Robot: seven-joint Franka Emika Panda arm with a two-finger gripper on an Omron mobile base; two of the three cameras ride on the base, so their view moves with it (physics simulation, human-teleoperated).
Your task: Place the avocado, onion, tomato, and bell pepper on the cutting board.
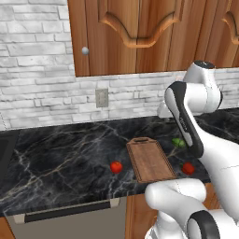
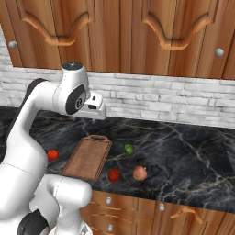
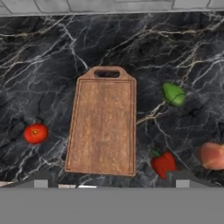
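Note:
The brown cutting board lies bare on the dark marble counter, handle slot toward the wall. A round red tomato sits to its left. To its right are the green avocado, the red bell pepper near the board's front corner, and the pinkish onion farther right. My gripper hangs open high above the board, holding nothing. The right base view shows the same items: board, tomato, avocado, pepper, onion.
Wooden wall cabinets hang above a white brick backsplash with an outlet. The counter's front edge runs just in front of the board. A dark recess lies at the counter's far left.

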